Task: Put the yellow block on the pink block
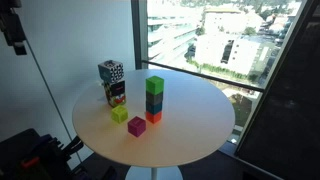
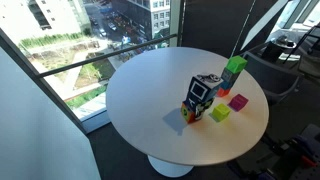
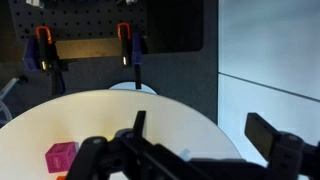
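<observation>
Wrist view: at the lower left a small magenta-pink cube [image 3: 61, 155] sits on the round white tabletop [image 3: 100, 110]. To its right the black Robotiq gripper [image 3: 200, 130] fills the bottom edge. Its fingers [image 3: 262, 130] are spread wide, with only bare table between them and nothing held. In an exterior view, from left to right across the middle of the frame, a stack of three patterned cubes [image 1: 112, 80] stands at the table's left. The small lime-yellow cube [image 1: 120, 114] rests on the table just in front of it. The pink cube lies just beside the yellow one, to its lower right, with a small gap between them. The tall stack [image 1: 154, 100], green over grey over dark teal over orange-red, stands just right of the pink cube.
</observation>
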